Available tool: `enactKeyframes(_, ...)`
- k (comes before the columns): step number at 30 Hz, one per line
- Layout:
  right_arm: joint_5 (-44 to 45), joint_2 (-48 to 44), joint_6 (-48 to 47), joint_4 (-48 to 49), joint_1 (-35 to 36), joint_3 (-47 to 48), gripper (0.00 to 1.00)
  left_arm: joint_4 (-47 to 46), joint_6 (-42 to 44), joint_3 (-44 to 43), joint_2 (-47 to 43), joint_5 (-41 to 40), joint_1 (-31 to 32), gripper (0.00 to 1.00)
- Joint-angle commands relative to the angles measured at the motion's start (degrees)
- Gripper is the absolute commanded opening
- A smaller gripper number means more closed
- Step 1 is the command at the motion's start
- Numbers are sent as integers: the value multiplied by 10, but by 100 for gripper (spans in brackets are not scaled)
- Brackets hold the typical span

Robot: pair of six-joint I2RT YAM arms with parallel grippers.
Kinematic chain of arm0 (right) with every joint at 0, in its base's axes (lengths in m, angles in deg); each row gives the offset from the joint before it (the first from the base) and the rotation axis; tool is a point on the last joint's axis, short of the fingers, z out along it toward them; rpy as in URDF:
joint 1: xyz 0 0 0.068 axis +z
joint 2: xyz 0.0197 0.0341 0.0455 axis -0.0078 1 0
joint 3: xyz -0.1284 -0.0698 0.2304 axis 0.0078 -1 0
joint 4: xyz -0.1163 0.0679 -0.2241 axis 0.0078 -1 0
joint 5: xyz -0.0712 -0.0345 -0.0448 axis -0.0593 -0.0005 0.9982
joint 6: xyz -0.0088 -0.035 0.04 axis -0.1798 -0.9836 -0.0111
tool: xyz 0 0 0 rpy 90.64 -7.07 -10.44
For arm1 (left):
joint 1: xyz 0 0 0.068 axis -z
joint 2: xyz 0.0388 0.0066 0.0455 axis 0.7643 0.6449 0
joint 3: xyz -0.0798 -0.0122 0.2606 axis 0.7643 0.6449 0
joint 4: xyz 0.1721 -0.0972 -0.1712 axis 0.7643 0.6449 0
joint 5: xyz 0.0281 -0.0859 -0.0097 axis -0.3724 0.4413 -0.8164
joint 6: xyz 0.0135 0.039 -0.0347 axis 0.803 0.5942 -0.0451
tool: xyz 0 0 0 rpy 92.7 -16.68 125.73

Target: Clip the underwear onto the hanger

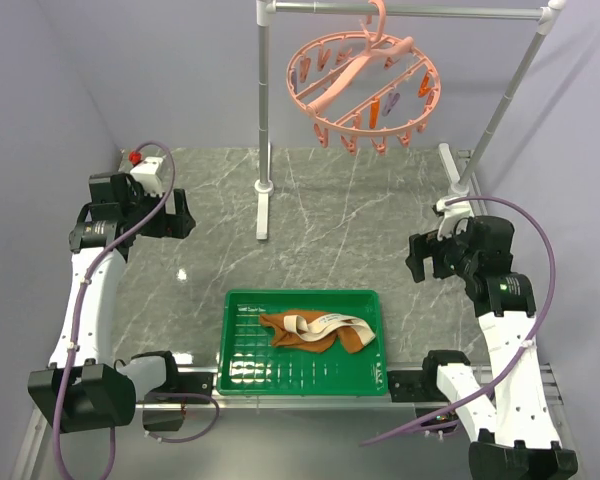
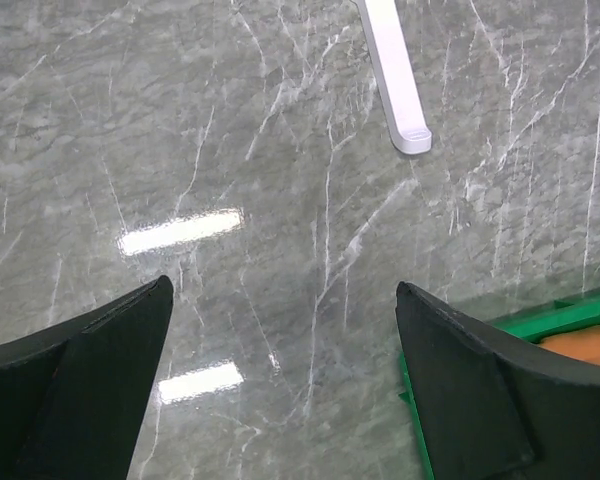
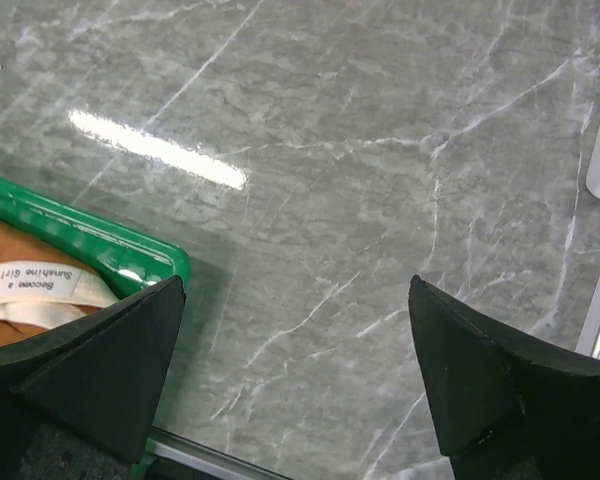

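Note:
The rust-orange underwear (image 1: 315, 333) with a cream waistband lies crumpled in the green tray (image 1: 242, 370) at the near middle of the table. A corner of it shows in the right wrist view (image 3: 20, 255) and in the left wrist view (image 2: 585, 345). The salmon-pink ring hanger (image 1: 363, 88) with several dangling clothespins hangs from the grey rack's top bar (image 1: 430, 11) at the back. My left gripper (image 1: 180, 215) is open and empty over bare table (image 2: 283, 290), left of the tray. My right gripper (image 1: 417, 258) is open and empty over bare table (image 3: 297, 285), right of the tray.
The grey rack's left post (image 1: 264, 100) stands on a white foot (image 1: 263, 208) at the table's middle back; the foot shows in the left wrist view (image 2: 395, 75). The right post (image 1: 500, 110) slants down to the back right. The marble table (image 1: 330, 230) ends at purple walls.

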Motion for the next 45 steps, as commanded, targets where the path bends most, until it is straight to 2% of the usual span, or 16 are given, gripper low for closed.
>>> enactKeyframes(1,1,12,-27,-15,1,7,100,-12,29,-22,-7,6,4,99)
enactKeyframes(5,6,13,-60,-35,1,11,100,7,91,-32,-27,14,16,99)
enactKeyframes(8,23,11,-76,-37,1,4,100,58,204,-29,-37,51,36,99)
enactKeyframes(12,19,17,-89,-43,0,4,100,119,307,-2,-58,109,61,99)
enactKeyframes(17,9,36,-100,-66,1,13,100,146,379,37,-96,147,153,99)
enactKeyframes(21,2,51,-106,-79,1,20,100,140,377,78,-98,145,250,99)
enactKeyframes(22,0,52,-106,-80,1,21,100,125,373,85,-95,124,298,99)
enactKeyframes(25,-7,61,-108,-80,1,21,100,109,385,111,-76,83,387,99)
enactKeyframes(30,-5,78,-106,-79,1,21,100,61,398,125,-23,64,495,96)
enactKeyframes(39,-10,82,-109,-90,2,26,100,-18,387,113,93,40,608,89)
enactKeyframes(45,1,73,-121,-96,1,20,100,-66,383,128,146,25,643,82)
